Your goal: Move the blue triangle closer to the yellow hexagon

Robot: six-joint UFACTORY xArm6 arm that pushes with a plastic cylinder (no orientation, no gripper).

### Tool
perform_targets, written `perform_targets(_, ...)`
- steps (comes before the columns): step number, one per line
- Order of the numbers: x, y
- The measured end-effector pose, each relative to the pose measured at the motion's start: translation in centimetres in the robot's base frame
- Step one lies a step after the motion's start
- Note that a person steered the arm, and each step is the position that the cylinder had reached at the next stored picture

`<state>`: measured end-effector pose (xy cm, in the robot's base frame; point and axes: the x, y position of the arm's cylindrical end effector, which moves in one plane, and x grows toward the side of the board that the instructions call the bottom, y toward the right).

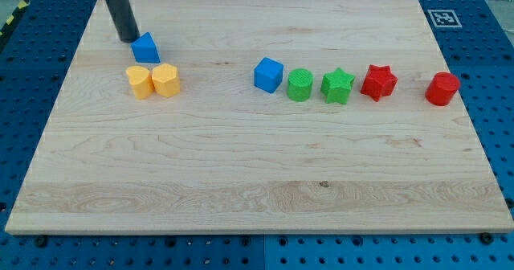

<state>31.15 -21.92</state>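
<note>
Taking stock, landmark = blue triangle (146,48), up in the desk's (241,182) top-left part.

- My tip (128,40): just left of the triangle, touching or nearly so; can't tell which. No gripper on this rig, so nothing to open or close, just a bare rod.
- Yellow hexagon (166,80): just below the triangle, slightly right, small gap between. Already close.
- Yellow heart (140,83): below the triangle, slightly left, touching the hexagon's left side.
- Blue cube (268,75): well to the right, a bit lower.
- Green cylinder (300,85), green star (337,86), red star (378,82), red cylinder (442,88): row running further right, well apart from the triangle.

Handling, prob.: small, light, stiff block; slides easily on smooth wood, may spin if pushed off-centre. No grasp; push at its top edge, middle, driving downward.

Obstruction: nothing between triangle and hexagon. Heart sits adjacent; over-push would likely shove hexagon and heart along.
</note>
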Motion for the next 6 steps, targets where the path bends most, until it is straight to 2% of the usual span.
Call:
perform_targets(1,3.3,0.0)
perform_targets(2,2.2,-0.9)
perform_targets(3,-2.1,-0.8)
perform_targets(4,-3.5,0.9)
perform_targets(5,-2.2,3.2)
perform_targets(6,2.0,3.2)
